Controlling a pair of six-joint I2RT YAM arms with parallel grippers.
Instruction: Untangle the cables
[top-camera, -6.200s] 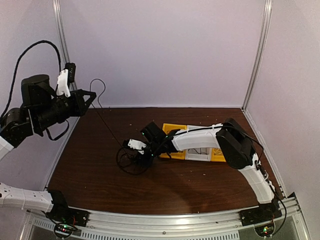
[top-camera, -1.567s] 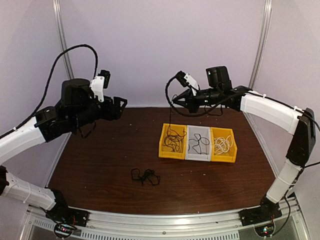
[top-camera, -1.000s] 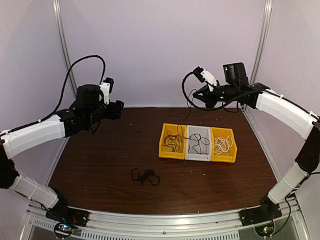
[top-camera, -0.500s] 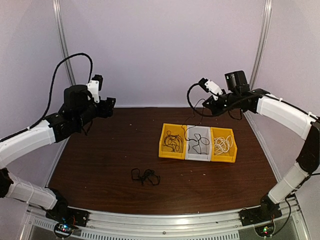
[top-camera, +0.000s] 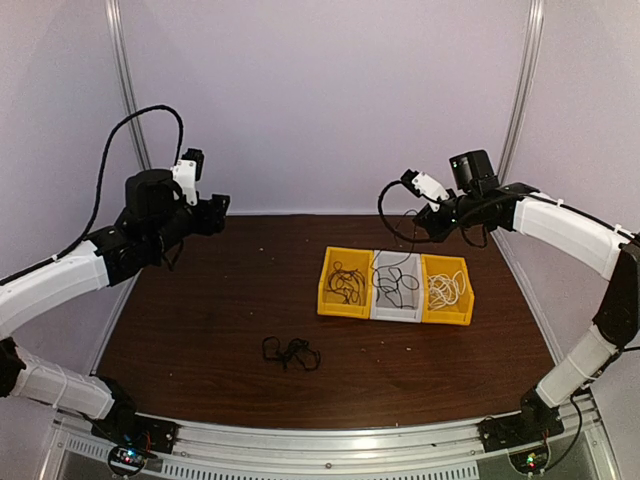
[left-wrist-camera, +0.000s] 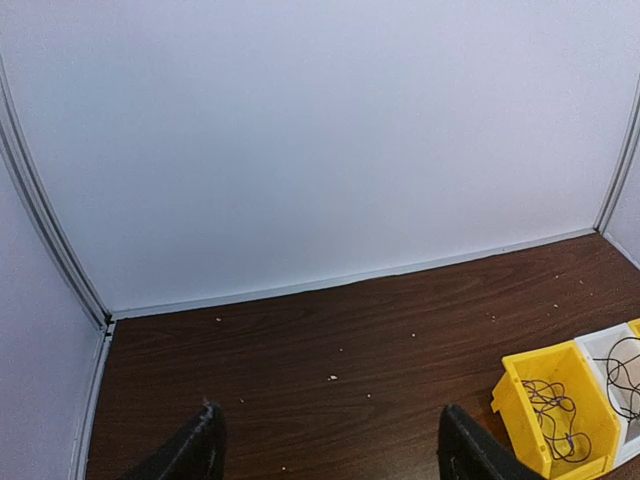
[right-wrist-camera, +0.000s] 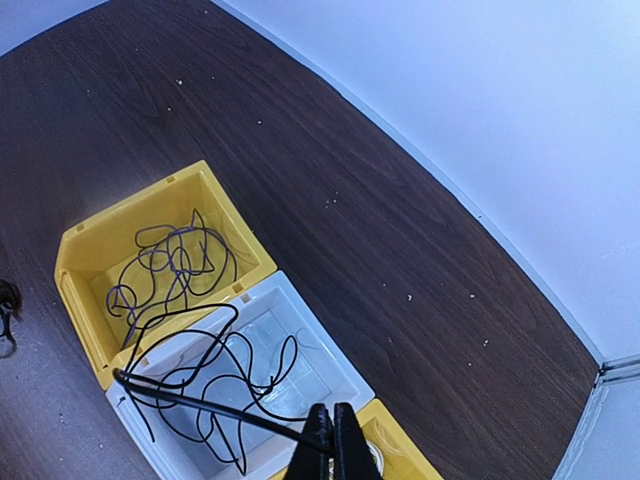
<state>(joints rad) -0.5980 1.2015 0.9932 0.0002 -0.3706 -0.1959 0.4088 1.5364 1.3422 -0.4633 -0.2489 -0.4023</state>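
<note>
Right claw (right-wrist-camera: 332, 445): pressed together, pinching a thin black cable (right-wrist-camera: 215, 403) near one end, raised above the far right of the dark wooden surface (top-camera: 200, 320).
Left claw (left-wrist-camera: 328, 418): spread wide with nothing between the fingers, held high over the far left corner, well apart from everything.
Held cable: hangs from the pinch into the grey plastic middle bin (right-wrist-camera: 310, 312). Most loops lie inside. One straight run stretches from the bin's corner beside the yellow bin up to the claw.
Neighbours: the yellow plastic bin on the left (top-camera: 343, 310) holds a loose dark cable (top-camera: 345, 283). The yellow plastic bin on the right (top-camera: 447, 318) holds a coiled white cable (top-camera: 445, 288). The three bins touch in a row.
Left to sort: a small knot of black cables (top-camera: 290, 352) on the surface near the front, well apart from the bins.
Step in hand (my read): dropping the freed cable into the grey bin.
How to do it well: bring your right claw over the middle of the grey bin before letting go, so the tail falls inside and not across the rim. Come lower first, because a release from height may let the springy wire flick out. Open fully, lift straight up, and watch that no loop rides up on a finger.
Risk: the straight run could drape into the yellow bin beside it.
Next (judgement): the knot likely calls for both claws, and your left one is free.
</note>
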